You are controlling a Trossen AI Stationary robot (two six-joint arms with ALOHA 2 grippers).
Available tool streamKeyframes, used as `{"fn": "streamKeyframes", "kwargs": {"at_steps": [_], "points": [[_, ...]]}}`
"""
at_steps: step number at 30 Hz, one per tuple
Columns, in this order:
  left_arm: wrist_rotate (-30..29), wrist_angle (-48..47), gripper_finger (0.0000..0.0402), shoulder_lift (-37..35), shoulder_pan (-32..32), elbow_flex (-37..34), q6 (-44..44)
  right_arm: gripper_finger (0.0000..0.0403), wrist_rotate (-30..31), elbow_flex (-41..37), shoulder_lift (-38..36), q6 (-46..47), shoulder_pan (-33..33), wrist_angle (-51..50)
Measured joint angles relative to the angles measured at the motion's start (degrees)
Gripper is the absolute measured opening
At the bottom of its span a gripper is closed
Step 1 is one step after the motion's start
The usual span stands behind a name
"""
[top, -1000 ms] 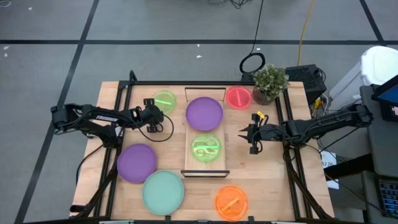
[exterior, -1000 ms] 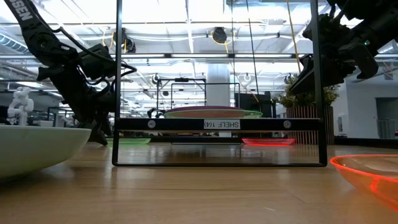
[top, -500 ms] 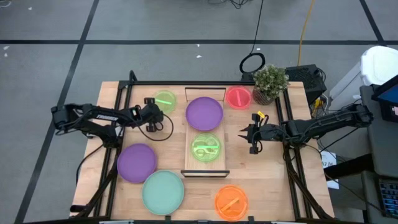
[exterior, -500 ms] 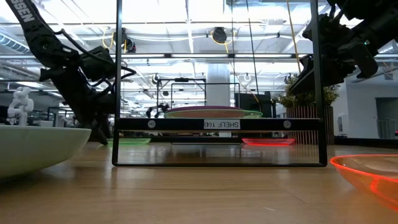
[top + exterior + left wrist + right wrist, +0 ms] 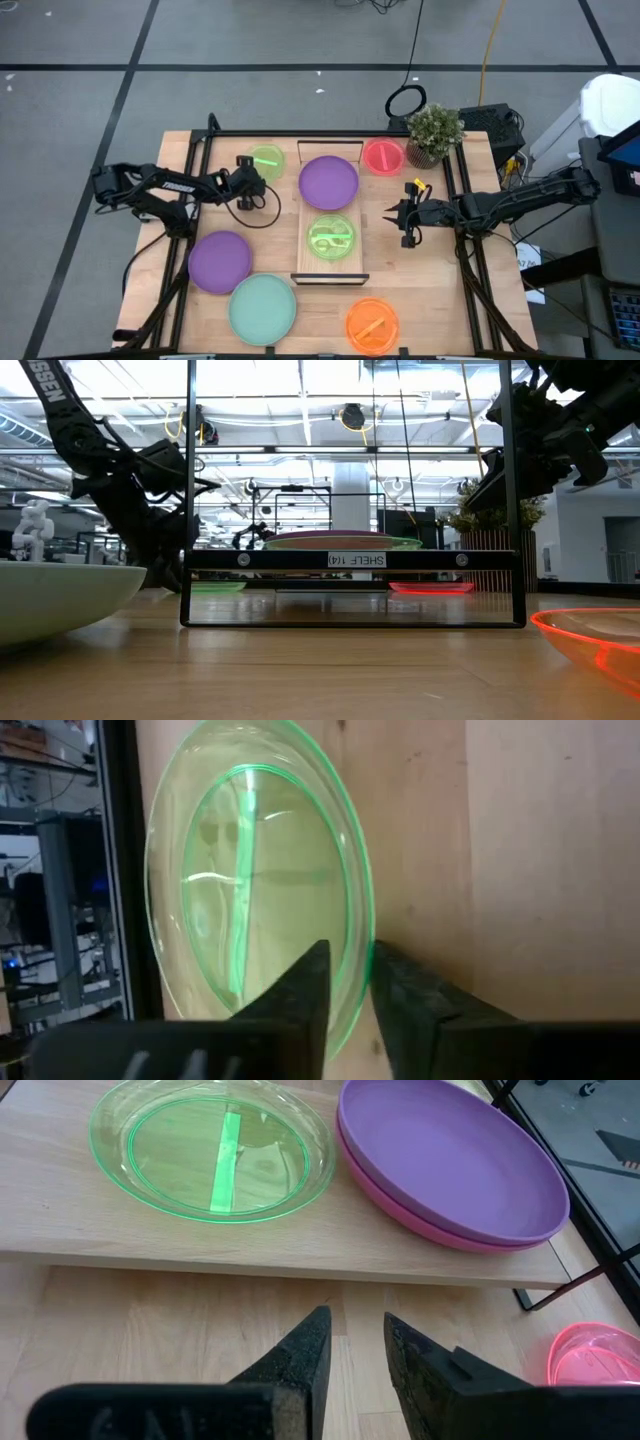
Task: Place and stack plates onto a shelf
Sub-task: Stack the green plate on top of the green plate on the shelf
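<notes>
My left gripper (image 5: 252,178) is at the small lime-green plate (image 5: 267,158), which lies flat on the tabletop at the far left; its fingers stand on either side of the plate's near rim (image 5: 352,1010). The shelf (image 5: 304,262) holds a purple plate on a magenta one (image 5: 328,182) and another lime-green plate (image 5: 330,238). My right gripper (image 5: 398,224) hangs partly open and empty to the right of the shelf, facing it (image 5: 355,1325). My left gripper has the lime-green plate's rim (image 5: 358,970) between its two fingers, one finger (image 5: 305,990) over the plate's inside and one (image 5: 400,995) outside. The fingers come slanting down from the table's left. The plate still lies flat on the table.
A purple plate (image 5: 220,260), a mint-green plate (image 5: 262,308) and an orange plate (image 5: 372,325) lie on the tabletop toward the near edge. A red-pink plate (image 5: 383,157) and a potted plant (image 5: 435,130) stand at the far right. Black frame posts (image 5: 188,490) flank the shelf.
My left arm has moved a little toward the table's right and far side, bringing its gripper closer onto the lime-green plate. The plate has stayed where it was.
</notes>
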Motion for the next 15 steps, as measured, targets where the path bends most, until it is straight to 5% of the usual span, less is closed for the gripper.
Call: {"fn": "streamKeyframes", "kwargs": {"at_steps": [7, 15], "points": [[0.5, -0.1, 0.0016, 0.0, 0.1, 0.1, -0.4, 0.0082, 0.0, 0.0, 0.0, 0.0, 0.0, 0.0], [-0.8, -0.1, 0.0005, 0.0, -0.3, 0.0, -0.9, 0.0082, 0.0, 0.0, 0.0, 0.0, 0.0, 0.0]]}}
